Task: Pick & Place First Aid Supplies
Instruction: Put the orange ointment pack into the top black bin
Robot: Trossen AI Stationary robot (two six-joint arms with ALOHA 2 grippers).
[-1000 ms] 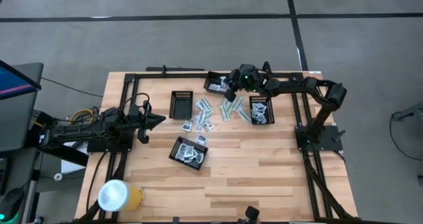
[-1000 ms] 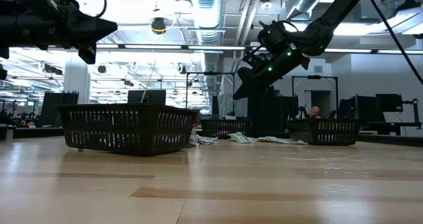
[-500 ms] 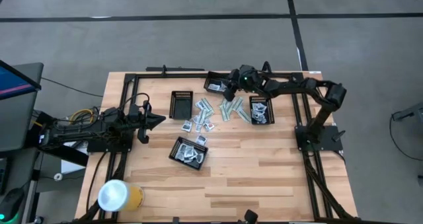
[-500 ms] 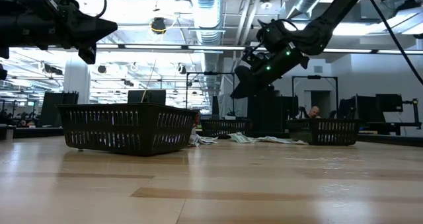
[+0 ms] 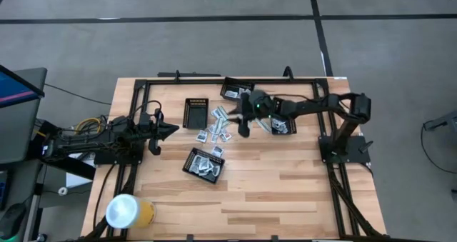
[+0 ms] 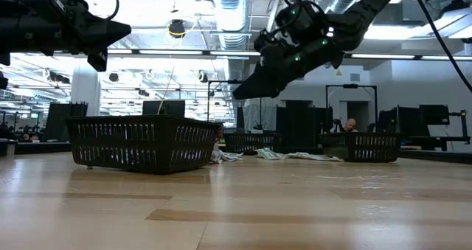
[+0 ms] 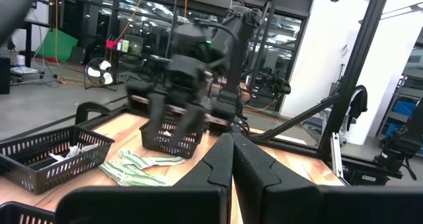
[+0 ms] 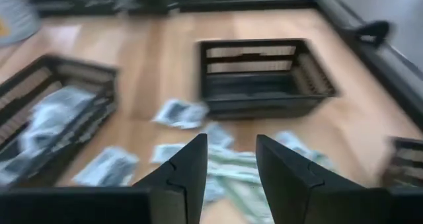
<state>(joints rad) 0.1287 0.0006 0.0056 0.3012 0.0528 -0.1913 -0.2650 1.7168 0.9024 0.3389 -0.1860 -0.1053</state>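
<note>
Wooden desk (image 5: 285, 192): pale planks, black mesh trays set around the middle.
First aid supplies (image 5: 223, 125): loose packets scattered mid-desk between the trays, more lying inside three trays.
Empty tray (image 5: 196, 113): sits just beside the loose pile.
My right gripper (image 5: 243, 126): up in the air over the loose packets, fingers (image 8: 188, 168) spread apart, nothing between them!
My left gripper (image 5: 171, 130): parked at the desk's left edge, above the wood, fingers pressed together, holding nothing.
</note>
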